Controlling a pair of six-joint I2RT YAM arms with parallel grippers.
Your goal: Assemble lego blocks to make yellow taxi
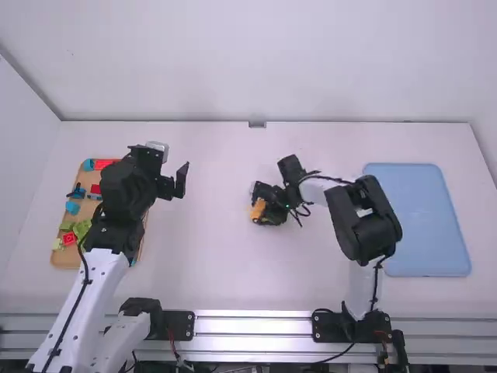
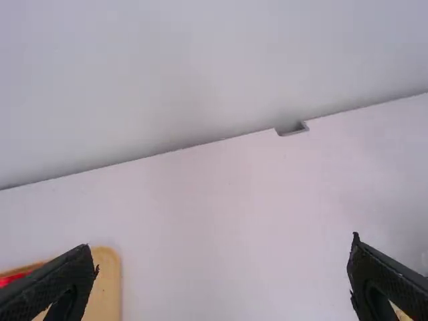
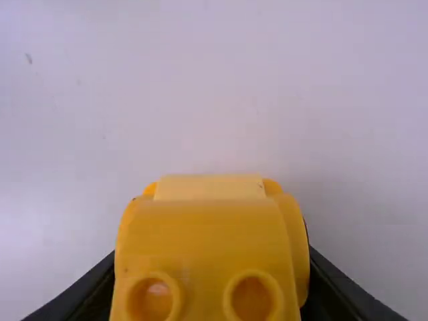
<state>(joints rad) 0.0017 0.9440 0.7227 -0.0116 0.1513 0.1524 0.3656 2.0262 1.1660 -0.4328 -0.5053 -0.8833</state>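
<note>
The left tool (image 1: 177, 180) gapes wide, empty, its arm (image 1: 116, 225) part-hiding the nine-o'clock tray (image 1: 64, 261); the right tool (image 1: 261, 206) clamps a yellow block (image 3: 207, 234), cut off at six o'clock.

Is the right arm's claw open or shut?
Shut on the yellow piece: in the right wrist view, the right gripper has a dark finger against it on either side.

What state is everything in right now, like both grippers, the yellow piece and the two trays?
Left gripper: open, nothing between its fingers.
Right gripper: closed on the yellow piece.
Yellow piece: held; can't tell whether it touches the table.
Wooden tray: flat on the table, holding colored blocks.
Blue tray: flat on the table.
</note>
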